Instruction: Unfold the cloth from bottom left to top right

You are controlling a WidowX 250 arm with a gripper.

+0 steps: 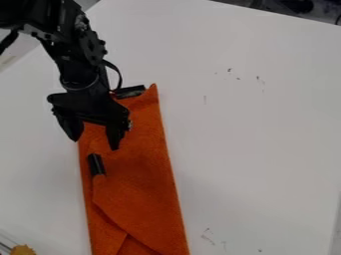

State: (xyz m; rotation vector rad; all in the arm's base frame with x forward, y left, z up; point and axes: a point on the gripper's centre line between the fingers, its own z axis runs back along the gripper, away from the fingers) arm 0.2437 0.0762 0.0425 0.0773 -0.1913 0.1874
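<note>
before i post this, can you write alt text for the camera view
Open black gripper over the upper part of a partly folded orange cloth on a white table. A short dark strip shows on the cloth, lower in the view than the gripper.

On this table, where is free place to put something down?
Widest: table right of the cloth, to the table's edge. Smaller: left of the cloth, above the yellow thing. Crowded: the cloth's upper end, beneath the gripper.
</note>
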